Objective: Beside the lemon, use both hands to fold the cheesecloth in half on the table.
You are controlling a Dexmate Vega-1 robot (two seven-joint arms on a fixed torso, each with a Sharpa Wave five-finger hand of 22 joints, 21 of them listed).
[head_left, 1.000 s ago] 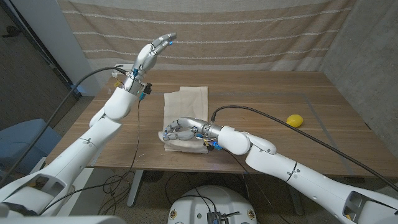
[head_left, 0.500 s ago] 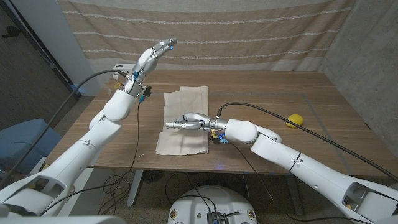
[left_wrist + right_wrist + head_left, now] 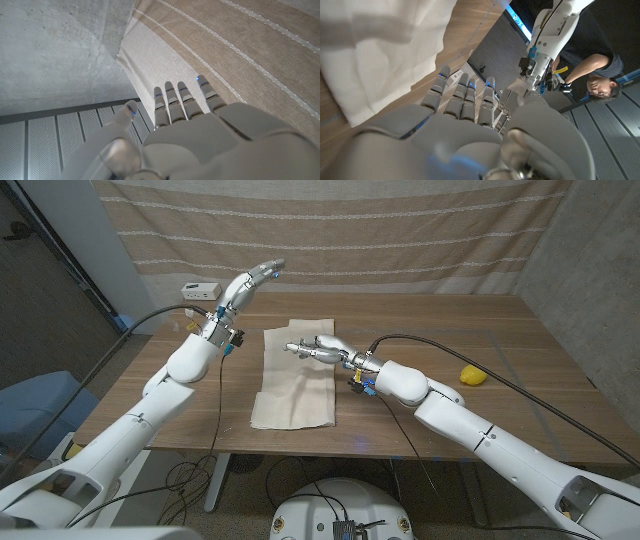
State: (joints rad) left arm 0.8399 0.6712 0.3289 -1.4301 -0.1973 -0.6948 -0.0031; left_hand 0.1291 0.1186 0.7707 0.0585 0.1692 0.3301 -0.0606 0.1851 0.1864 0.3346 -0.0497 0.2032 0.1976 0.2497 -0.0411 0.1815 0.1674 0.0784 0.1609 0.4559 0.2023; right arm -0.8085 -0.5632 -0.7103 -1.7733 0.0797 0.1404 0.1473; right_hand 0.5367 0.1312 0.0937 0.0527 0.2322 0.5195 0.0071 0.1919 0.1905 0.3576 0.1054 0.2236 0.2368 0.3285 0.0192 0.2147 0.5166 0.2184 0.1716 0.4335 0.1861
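Two hands are up off the wooden table [image 3: 440,330], and neither has hold of anything. In the head view the left hand [image 3: 252,281] is raised well above the table's far left corner, its fingers straight and close together, pointing up toward the striped curtain [image 3: 400,240] behind; the left wrist view shows the same hand [image 3: 185,125] with its fingers [image 3: 172,102] extended side by side and the thumb set a little apart, empty against the curtain and a grey concrete wall [image 3: 55,45]. The right hand [image 3: 318,348] hovers over the far half of the cheesecloth [image 3: 296,380], fingers stretched out loosely toward the robot's left, with nothing between them; it is well clear of the fabric. From the right wrist view that hand [image 3: 465,125] shows straight fingers with the pale cloth [image 3: 380,55] lying beyond them on the wood, and a person [image 3: 600,75] is visible past the left arm. The cheesecloth lies spread lengthwise on the table's left-centre part, its near end rumpled and reaching close to the front edge. The lemon [image 3: 473,376] sits well apart from it, near the table's right side. A small white box [image 3: 196,288] rests at the far left corner.
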